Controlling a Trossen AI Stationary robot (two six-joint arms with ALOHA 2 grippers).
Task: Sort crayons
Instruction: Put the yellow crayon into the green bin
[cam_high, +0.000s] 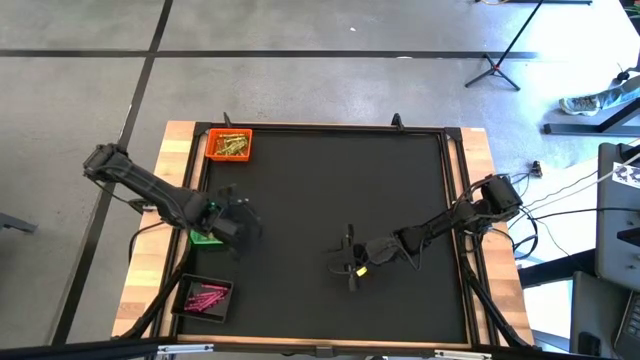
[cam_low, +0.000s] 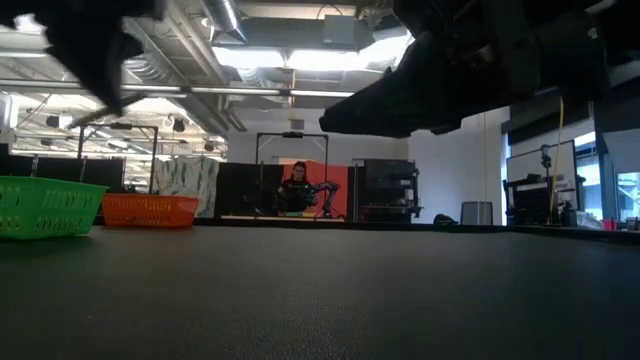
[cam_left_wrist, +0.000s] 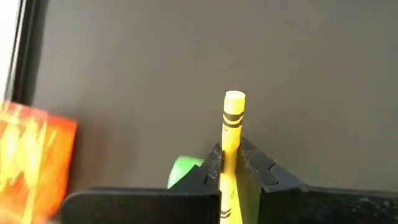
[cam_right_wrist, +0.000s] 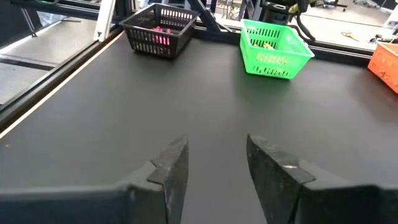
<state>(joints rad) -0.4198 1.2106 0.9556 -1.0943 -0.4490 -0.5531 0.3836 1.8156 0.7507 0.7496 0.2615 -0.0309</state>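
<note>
Your left gripper (cam_left_wrist: 231, 171) is clamped on a yellow crayon (cam_left_wrist: 232, 134) and hangs over the green tray (cam_high: 205, 236), presumably so the stick can be dropped among its own colour. Your right gripper (cam_right_wrist: 216, 163) waits near mid-mat with jaws parted and nothing between them.

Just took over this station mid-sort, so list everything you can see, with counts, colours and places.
Orange tray: one, far left corner of mat, holds orange-gold crayons, count unclear.
Green tray: one, left edge, under left gripper, holds yellow crayons.
Black tray: one, near left corner, holds pink crayons, count unclear.
Yellow crayon: one, held in left gripper.
Black mat: one, covers table.
People: at least two, one seated in room behind, one with leg and shoe showing at right.
Left gripper: shut on crayon above green tray.
Right gripper: open, empty, low over mat.
</note>
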